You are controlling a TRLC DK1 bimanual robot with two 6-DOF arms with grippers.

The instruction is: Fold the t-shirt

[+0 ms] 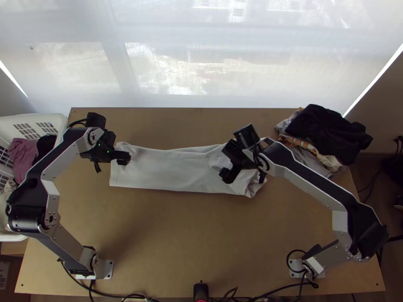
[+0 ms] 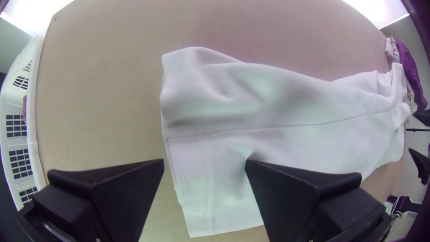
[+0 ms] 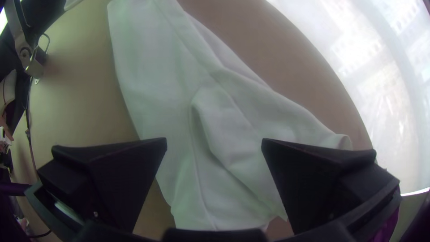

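Top view: the white cloth t-shirt [image 1: 166, 173] is found folded into a long strip on the light wooden table [image 1: 176, 236], its long axis running crosswise between the two arms. Its left end lies nearly straight; its right end is uneven, with loose folds. The left arm is nearer the first end, the right arm nearer the second, so each is judged placed for its own end.

Left wrist view: the black left gripper [image 2: 204, 160] stands with its fingers wide apart. The end edge of the t-shirt passes between them, one finger beyond the cloth and the other over it. Nothing is clamped. Closing here would likely pinch that edge, provided the tips are low enough; contact cannot be confirmed.

Right wrist view: the black right gripper [image 3: 214, 139] also has its fingers well apart, one by the near long edge, the other over the folded part, with no cloth clamped. Whether either finger touches is not determinable. The loose flap between them could be caught unevenly, and the layers should be checked before any lift
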